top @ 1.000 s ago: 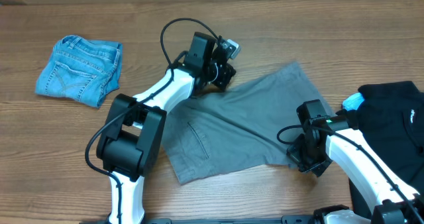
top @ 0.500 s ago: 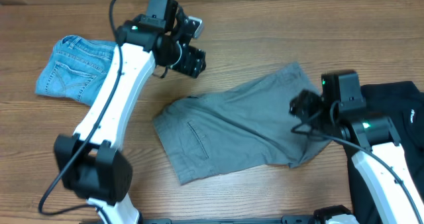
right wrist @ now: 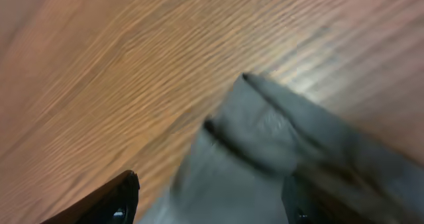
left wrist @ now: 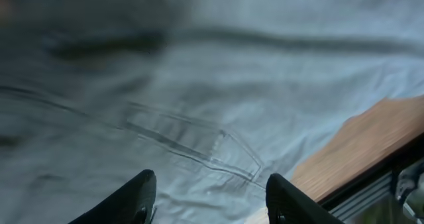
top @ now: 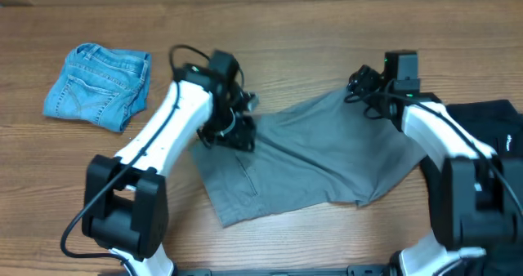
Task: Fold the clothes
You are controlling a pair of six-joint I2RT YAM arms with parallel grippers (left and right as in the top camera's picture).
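Note:
Grey shorts [top: 327, 158] lie spread flat in the middle of the table, slit pocket up. My left gripper [top: 232, 134] hovers over their left waistband edge. In the left wrist view it [left wrist: 211, 199] stands open, with grey cloth and the pocket seam [left wrist: 199, 148] below its fingers. My right gripper [top: 361, 84] is at the shorts' far right corner. The right wrist view shows it [right wrist: 209, 203] open above that folded corner [right wrist: 265, 121]. Small light-blue denim shorts [top: 100, 86] lie folded at the far left. A black garment [top: 490, 141] lies at the right edge.
The wooden table [top: 270, 31] runs along the far side. Its front edge [left wrist: 371, 171] shows close to the shorts in the left wrist view. The black garment lies under the right arm [top: 445, 137].
Both grippers have opened and let go of the grey shorts. The left arm moved a little toward the far side and came back to the waistband. The right arm moved from the near right hem to the far corner.

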